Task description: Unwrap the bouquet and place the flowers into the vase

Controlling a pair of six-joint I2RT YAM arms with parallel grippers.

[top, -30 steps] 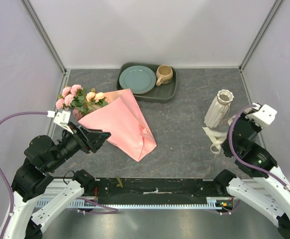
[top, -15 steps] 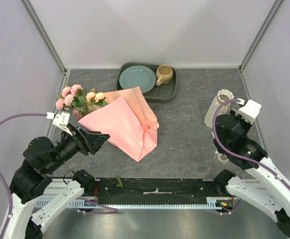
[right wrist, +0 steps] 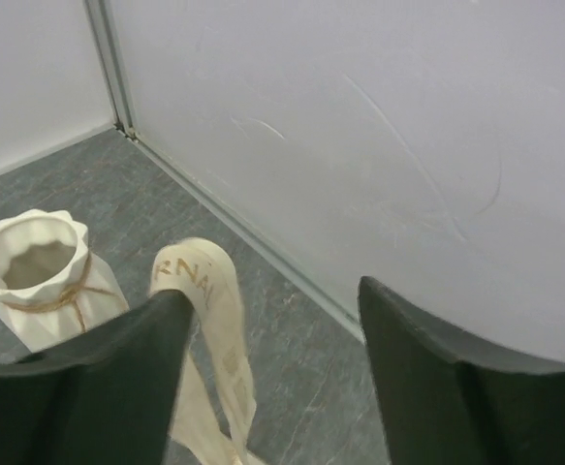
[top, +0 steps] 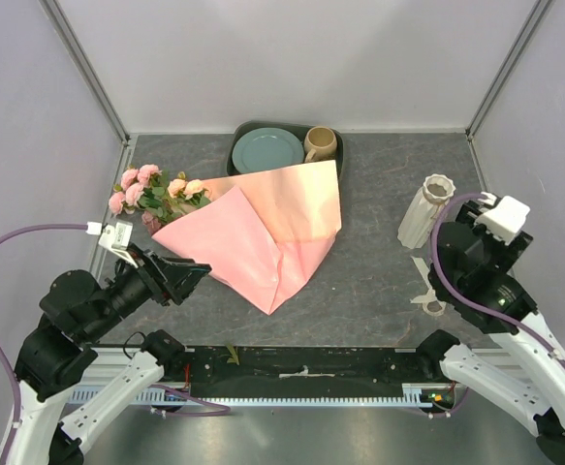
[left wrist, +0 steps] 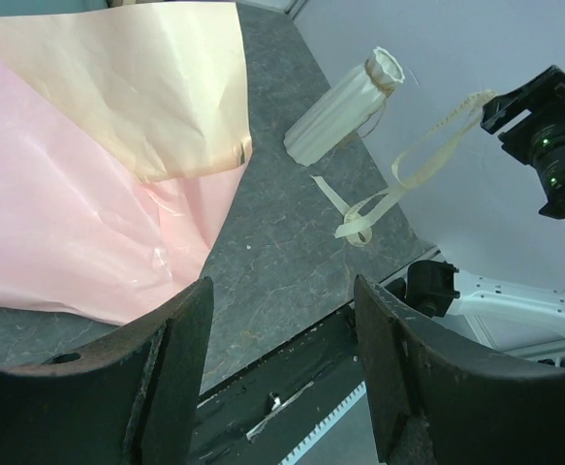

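The bouquet lies at the left with its salmon-pink paper (top: 263,232) spread open and one flap up against the tray. The flowers (top: 154,190) stick out of the paper toward the back left. The cream ribbed vase (top: 424,211) stands at the right, also seen as the vase (right wrist: 40,281) and the vase (left wrist: 345,111). My left gripper (top: 187,271) hovers open just left of the paper's near edge, nothing between its fingers (left wrist: 180,349). My right gripper (right wrist: 272,378) is open near the right wall. A cream ribbon (right wrist: 204,320) drapes over its left finger and trails to the table (left wrist: 364,223).
A dark tray (top: 340,155) at the back holds a teal plate (top: 267,150) and a tan mug (top: 319,145); the paper flap covers its front edge. Walls close in on three sides. A black rail (top: 301,368) runs along the near edge.
The right gripper has opened and its arm swung left, then back right. The paper's upper flap has unfolded wide toward the tray. The left arm has barely moved.
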